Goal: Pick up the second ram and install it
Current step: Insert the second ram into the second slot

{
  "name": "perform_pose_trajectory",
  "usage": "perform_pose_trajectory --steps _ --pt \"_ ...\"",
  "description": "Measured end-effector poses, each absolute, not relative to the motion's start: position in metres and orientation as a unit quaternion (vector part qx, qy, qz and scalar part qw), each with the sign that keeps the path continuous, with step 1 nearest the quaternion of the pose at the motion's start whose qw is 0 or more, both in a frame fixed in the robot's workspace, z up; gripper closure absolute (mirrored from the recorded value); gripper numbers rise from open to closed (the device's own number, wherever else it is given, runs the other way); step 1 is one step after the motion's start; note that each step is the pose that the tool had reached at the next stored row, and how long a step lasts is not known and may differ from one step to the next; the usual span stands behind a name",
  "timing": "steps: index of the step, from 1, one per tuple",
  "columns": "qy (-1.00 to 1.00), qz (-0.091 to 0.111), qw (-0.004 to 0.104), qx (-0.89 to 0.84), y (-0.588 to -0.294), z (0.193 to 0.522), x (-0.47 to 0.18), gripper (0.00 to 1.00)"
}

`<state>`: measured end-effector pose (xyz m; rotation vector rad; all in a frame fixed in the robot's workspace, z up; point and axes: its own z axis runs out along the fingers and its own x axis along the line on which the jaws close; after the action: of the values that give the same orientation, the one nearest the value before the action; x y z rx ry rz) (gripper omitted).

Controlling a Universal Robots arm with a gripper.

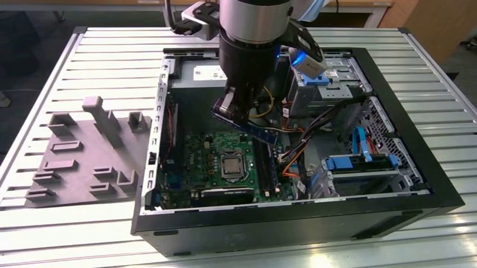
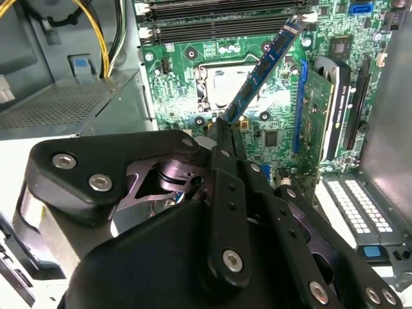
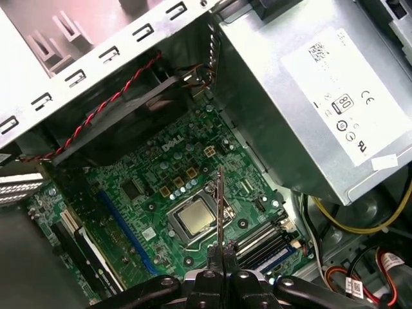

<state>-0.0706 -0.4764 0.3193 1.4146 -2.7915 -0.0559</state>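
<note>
We see the second ram (image 2: 262, 71) pinched at one end by the fingers (image 2: 223, 132), which are closed tight on it. It sticks out from them at a slant, up in the air inside the open computer case (image 1: 298, 223). Under the fingers lies the green board (image 3: 154, 193) with its long black slots (image 2: 219, 29). The grey block (image 1: 82, 156) sits far from the fingers on the tabletop (image 1: 111, 50).

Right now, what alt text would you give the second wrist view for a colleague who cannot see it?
The gripper is shut on one end of the second ram, a narrow stick held over the green motherboard. Its free end points toward the black memory slots, past the processor socket.
</note>
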Motion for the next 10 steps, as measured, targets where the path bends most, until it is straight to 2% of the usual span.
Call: perform_pose_trajectory --steps 10 --pt "-0.906 -0.017 0.006 0.424 -0.4764 0.3193 -0.0707 0.88"
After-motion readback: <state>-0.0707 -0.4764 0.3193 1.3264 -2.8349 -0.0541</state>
